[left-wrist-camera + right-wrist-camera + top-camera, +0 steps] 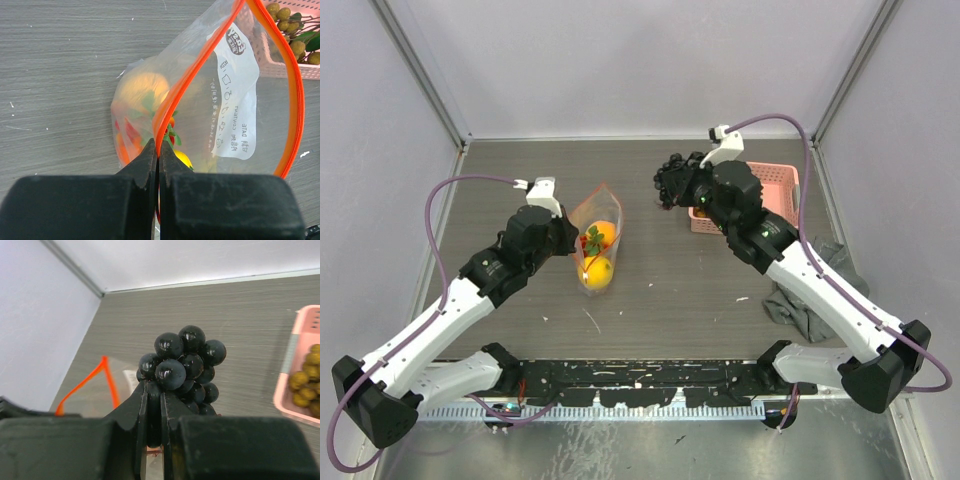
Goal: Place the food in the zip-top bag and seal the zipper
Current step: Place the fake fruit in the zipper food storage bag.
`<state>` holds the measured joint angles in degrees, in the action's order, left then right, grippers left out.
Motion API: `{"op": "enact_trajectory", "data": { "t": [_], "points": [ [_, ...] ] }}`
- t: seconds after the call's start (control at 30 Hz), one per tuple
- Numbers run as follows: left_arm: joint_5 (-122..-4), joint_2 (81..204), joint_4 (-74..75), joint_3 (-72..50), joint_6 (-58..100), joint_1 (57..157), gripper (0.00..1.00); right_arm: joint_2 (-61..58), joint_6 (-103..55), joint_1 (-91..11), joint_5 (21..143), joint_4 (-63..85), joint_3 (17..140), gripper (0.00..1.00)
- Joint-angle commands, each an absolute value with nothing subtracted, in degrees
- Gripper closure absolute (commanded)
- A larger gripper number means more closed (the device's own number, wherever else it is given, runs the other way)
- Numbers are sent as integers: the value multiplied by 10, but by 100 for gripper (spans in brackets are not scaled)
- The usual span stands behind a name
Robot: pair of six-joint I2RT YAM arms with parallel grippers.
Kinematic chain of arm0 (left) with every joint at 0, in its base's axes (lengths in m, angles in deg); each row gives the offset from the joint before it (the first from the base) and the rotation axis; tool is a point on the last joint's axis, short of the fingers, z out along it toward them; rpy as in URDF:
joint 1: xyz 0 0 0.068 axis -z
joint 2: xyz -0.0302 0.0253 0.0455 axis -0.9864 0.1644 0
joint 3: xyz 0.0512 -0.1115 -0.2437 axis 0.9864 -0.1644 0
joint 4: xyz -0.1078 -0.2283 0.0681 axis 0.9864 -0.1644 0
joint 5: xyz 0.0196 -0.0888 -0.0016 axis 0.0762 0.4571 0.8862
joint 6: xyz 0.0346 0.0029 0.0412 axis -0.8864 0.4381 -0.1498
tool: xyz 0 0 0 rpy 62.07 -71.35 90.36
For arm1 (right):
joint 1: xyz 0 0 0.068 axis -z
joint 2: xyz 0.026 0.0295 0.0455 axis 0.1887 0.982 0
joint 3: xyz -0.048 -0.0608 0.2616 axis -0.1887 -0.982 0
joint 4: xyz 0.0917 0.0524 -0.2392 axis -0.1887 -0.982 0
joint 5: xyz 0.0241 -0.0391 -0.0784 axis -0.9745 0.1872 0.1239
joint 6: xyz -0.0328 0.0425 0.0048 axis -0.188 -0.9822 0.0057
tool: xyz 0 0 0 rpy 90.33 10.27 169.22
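Observation:
The clear zip-top bag (597,235) stands open left of centre, with an orange round fruit (603,235) and a yellow round fruit (597,272) inside. My left gripper (570,243) is shut on its red-orange zipper (200,65) at the near edge and holds the mouth open. My right gripper (672,188) is shut on a bunch of black grapes (182,362), held in the air right of the bag. The bag (95,390) shows below and left of the grapes. The bunch of small brown balls (307,385) lies in the pink basket.
The pink lattice basket (775,180) stands at the back right, partly hidden by my right arm. A crumpled grey cloth (810,290) lies on the table at the right, in front of the basket. Walls close in the table on three sides.

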<state>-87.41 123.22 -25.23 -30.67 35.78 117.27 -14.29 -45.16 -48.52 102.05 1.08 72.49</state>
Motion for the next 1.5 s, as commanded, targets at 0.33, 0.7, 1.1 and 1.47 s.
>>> {"op": "enact_trajectory", "data": {
  "t": [0.33, 0.7, 1.1, 1.47],
  "points": [
    [-872, 1233, -218, -303, 362, 1170, 100, -111, -423, -609, 971, 144, 775, 100],
    [-872, 1232, -214, -305, 366, 1169, 100, -67, -426, -652, 947, 216, 772, 100],
    [-877, 1223, -214, -309, 366, 1168, 100, -10, -466, -658, 1001, 169, 754, 97],
    [-875, 1220, -214, -309, 366, 1168, 100, 37, -469, -657, 1042, 89, 790, 91]
  ]
}}
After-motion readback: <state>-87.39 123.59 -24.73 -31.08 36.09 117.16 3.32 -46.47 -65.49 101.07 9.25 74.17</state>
